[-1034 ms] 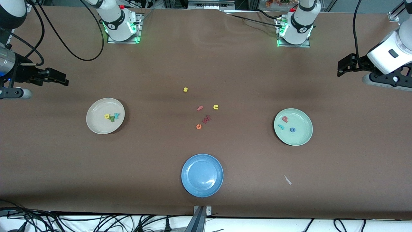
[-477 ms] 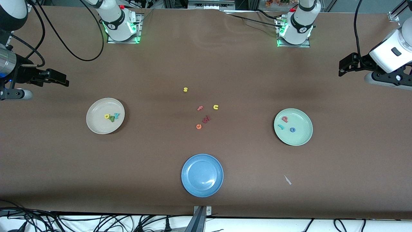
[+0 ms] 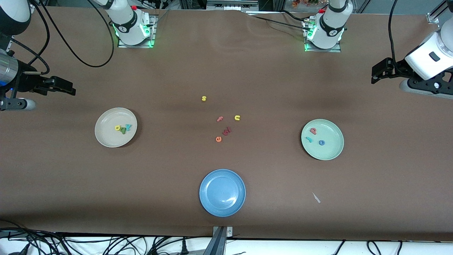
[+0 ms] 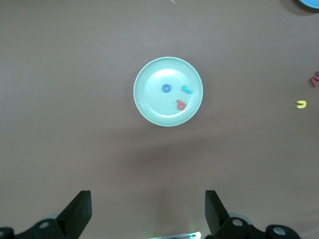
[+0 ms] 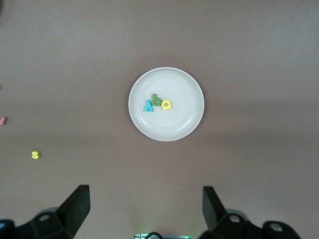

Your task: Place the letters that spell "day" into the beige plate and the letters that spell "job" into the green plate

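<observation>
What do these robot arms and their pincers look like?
Both arms are glossy white with black joint bands and loose black cables. Their bases glow green, each with a small red button. The left gripper and right gripper are matte black, each with two flat, wedge-shaped fingers.

The "day" letters (image 3: 122, 128) lie in the plate (image 3: 106, 138) toward the right arm's end of the table. The "job" letters (image 3: 314, 136) lie in the plate (image 3: 332, 150) toward the left arm's end. Loose letters (image 3: 223, 124) lie between both plates, a third plate (image 3: 222, 205) nearer the camera.
</observation>
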Controlling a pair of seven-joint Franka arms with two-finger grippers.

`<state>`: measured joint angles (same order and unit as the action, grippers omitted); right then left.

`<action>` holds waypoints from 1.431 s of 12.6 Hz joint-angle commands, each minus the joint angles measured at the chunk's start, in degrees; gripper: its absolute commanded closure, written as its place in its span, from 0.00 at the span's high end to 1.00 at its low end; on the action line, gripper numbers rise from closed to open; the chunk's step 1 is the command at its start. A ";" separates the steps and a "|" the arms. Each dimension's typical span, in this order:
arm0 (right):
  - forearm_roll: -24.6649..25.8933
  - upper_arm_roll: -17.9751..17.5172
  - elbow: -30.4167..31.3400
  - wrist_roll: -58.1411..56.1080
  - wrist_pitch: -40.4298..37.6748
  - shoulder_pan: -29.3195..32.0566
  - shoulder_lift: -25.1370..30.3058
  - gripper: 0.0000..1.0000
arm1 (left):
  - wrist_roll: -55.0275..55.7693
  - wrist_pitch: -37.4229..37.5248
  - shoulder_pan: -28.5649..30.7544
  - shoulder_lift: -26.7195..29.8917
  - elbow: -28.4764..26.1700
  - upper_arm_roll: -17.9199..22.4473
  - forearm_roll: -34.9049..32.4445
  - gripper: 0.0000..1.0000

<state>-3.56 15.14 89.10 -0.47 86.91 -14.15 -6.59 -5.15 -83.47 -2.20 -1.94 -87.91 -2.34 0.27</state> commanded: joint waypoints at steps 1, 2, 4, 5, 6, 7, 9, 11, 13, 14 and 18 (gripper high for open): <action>0.39 2.70 -1.56 -0.41 -1.57 -2.20 -0.53 1.00 | -0.29 0.51 0.53 -0.34 1.07 0.49 2.36 1.00; 0.13 2.61 -1.48 -0.41 -1.57 -1.59 -0.53 1.00 | -0.21 0.51 0.53 -0.34 1.07 0.49 2.19 1.00; 0.30 -4.28 -1.30 -0.32 -1.57 5.92 -0.26 1.00 | -0.21 0.51 0.53 -0.26 0.98 0.41 1.49 1.00; 0.30 -9.11 -1.30 -0.41 -1.57 10.94 -0.09 1.00 | -0.29 0.59 0.53 -0.17 0.98 0.32 1.49 1.00; 0.39 -9.86 -1.39 -0.32 -1.57 11.51 0.09 1.00 | -0.29 0.59 0.53 -0.08 0.98 0.32 1.49 1.00; 0.57 -9.78 -1.47 -0.06 -1.57 11.08 0.09 1.00 | -0.29 0.59 0.53 -0.08 1.07 0.32 1.49 1.00; 0.57 -9.78 -1.56 0.03 -1.57 10.72 0.09 1.00 | -0.29 0.59 0.53 -0.08 1.07 0.32 1.49 1.00; 0.65 -9.78 -1.56 0.12 -1.57 10.72 0.09 1.00 | -0.29 0.59 0.62 -0.08 1.07 0.32 1.49 1.00; 1.00 -9.95 -1.65 0.12 -1.57 10.72 0.00 1.00 | -0.29 0.59 0.62 -0.08 1.07 0.41 1.57 1.00; 2.31 -10.30 -1.65 0.21 -1.48 10.72 0.00 1.00 | -0.38 0.59 0.62 0.01 1.07 0.41 1.66 1.00; 4.52 -10.39 -1.65 2.48 -0.95 10.11 0.61 1.00 | -0.30 0.68 0.62 0.10 1.07 0.41 1.66 1.00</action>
<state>-0.16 5.24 88.57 0.22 86.67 -4.18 -6.43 -5.15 -83.47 -1.74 -1.94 -87.85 -2.06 1.24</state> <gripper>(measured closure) 0.000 0.000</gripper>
